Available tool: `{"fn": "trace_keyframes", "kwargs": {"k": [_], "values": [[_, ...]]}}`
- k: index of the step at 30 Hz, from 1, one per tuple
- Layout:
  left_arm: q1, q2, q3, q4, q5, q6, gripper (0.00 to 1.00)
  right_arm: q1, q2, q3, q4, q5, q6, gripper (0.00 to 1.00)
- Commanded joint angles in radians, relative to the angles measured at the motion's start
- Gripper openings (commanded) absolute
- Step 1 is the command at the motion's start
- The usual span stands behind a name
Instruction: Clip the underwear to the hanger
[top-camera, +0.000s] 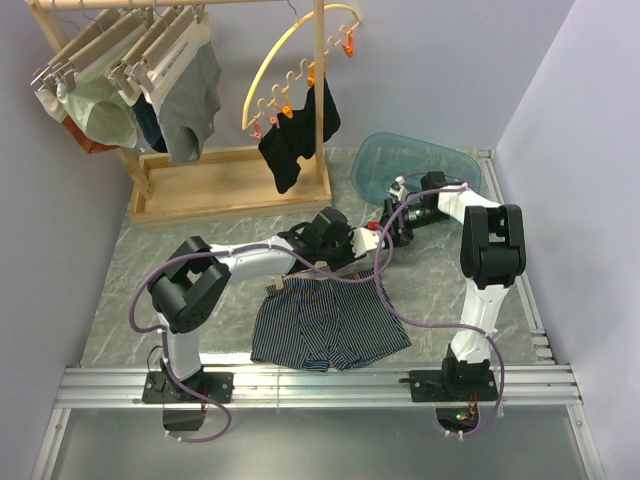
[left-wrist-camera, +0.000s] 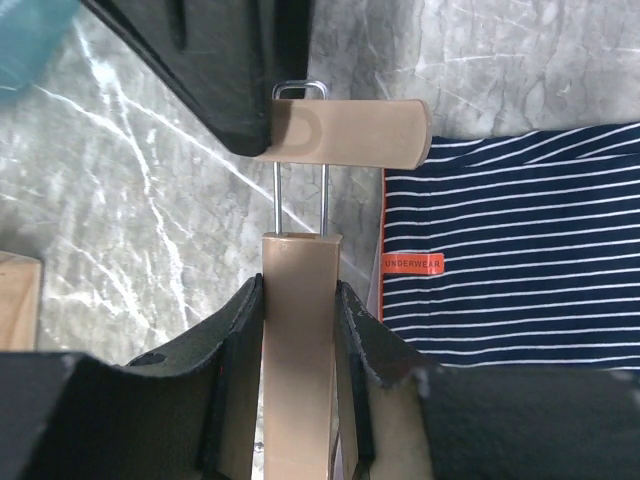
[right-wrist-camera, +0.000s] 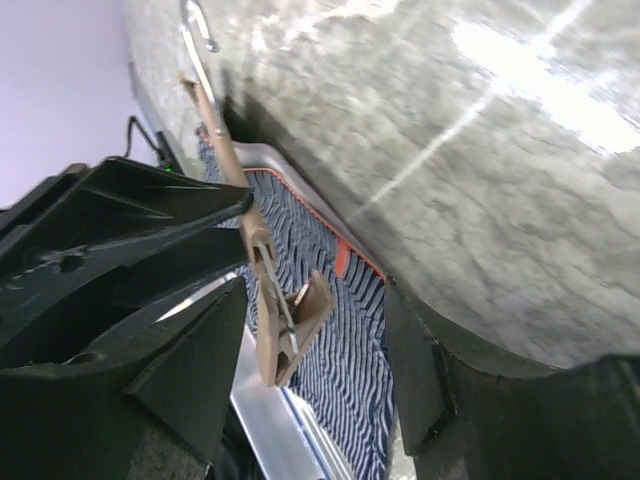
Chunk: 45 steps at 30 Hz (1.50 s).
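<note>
The fingers (left-wrist-camera: 235, 360) of the left gripper (left-wrist-camera: 300, 292) were clamped on the wooden bar of the hanger (left-wrist-camera: 300, 400), one pad on each flat side. The fingers (right-wrist-camera: 190, 380) of the right gripper (right-wrist-camera: 312, 300) stood apart, one on either side of the hanger's end clip (right-wrist-camera: 292, 335). In the left wrist view one of them overlapped the clip's outer end, but whether it pressed on the clip could not be told. The clip's two wooden halves were splayed in a narrow V.

The underwear (left-wrist-camera: 520, 250), navy with pale stripes, lay flat on the table (left-wrist-camera: 130, 200). The hanger ran along its waistband side. The clip was just beside a corner of the waistband and near the orange label (left-wrist-camera: 412, 264) sewn inside the band. The wire hook (right-wrist-camera: 195, 25) pointed away from the underwear.

In the top view both grippers met over the underwear's far edge. The left arm reached in from its near-left and the right arm from its right. Beyond that far edge stood a wooden rack (top-camera: 235, 185) hung with garments. From the rack also hung a yellow arc (top-camera: 290, 55) holding a black garment (top-camera: 300, 135). A blue tray (top-camera: 415, 165) lay to the underwear's far right.
</note>
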Motion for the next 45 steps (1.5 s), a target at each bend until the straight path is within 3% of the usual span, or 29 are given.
{"fn": "trace_keyframes", "kwargs": {"k": [1, 7, 29, 33, 35, 36, 37, 40, 45], "values": [[-0.010, -0.068, -0.010, 0.041, -0.034, 0.034, 0.00, 0.007, -0.005, 0.058, -0.081, -0.073, -0.044, 0.63], [-0.020, -0.082, -0.025, 0.050, -0.050, 0.037, 0.00, 0.010, 0.019, 0.087, -0.152, -0.130, -0.074, 0.55], [-0.029, -0.090, -0.028, 0.057, -0.079, 0.040, 0.00, 0.038, 0.031, 0.059, -0.169, -0.156, -0.100, 0.45], [-0.030, -0.092, -0.027, 0.055, -0.082, 0.032, 0.01, 0.036, 0.018, 0.052, -0.152, -0.145, -0.094, 0.31], [-0.030, -0.090, -0.019, 0.040, -0.085, 0.023, 0.09, 0.036, 0.015, 0.052, -0.149, -0.150, -0.099, 0.14], [-0.029, -0.090, -0.012, 0.029, -0.082, 0.015, 0.19, 0.036, 0.015, 0.055, -0.147, -0.153, -0.102, 0.11], [-0.029, -0.088, 0.005, 0.017, -0.084, -0.008, 0.24, 0.036, 0.011, 0.055, -0.146, -0.155, -0.108, 0.07], [-0.021, -0.110, 0.053, -0.067, -0.036, -0.060, 0.41, 0.038, 0.004, 0.058, -0.141, -0.159, -0.125, 0.04], [0.020, -0.141, 0.149, -0.195, 0.111, -0.144, 0.53, 0.038, -0.002, 0.075, -0.195, -0.173, -0.200, 0.03]]}}
